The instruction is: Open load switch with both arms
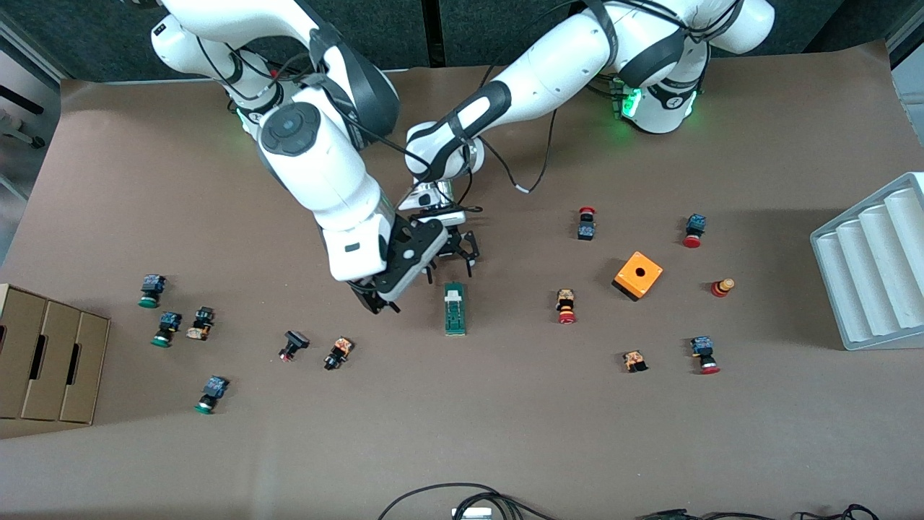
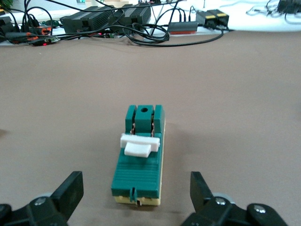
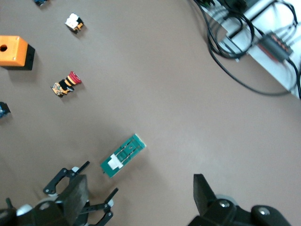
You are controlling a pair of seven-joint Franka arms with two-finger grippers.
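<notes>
Near the table's middle, the left gripper [image 1: 455,254] hovers just over the switch's [image 1: 455,309] white-handled end, fingers spread wide, holding nothing. Beside it, the right gripper [image 1: 375,296] hangs open and empty. Lying flat, the switch looks light, rigid, likely slippery plastic: narrow, dark green; best pinched across its sides.

The cardboard box [image 1: 43,361] and grey tray [image 1: 870,271] run off the front view's edges. The small push-buttons' [image 1: 159,328] markings are too small to read.
</notes>
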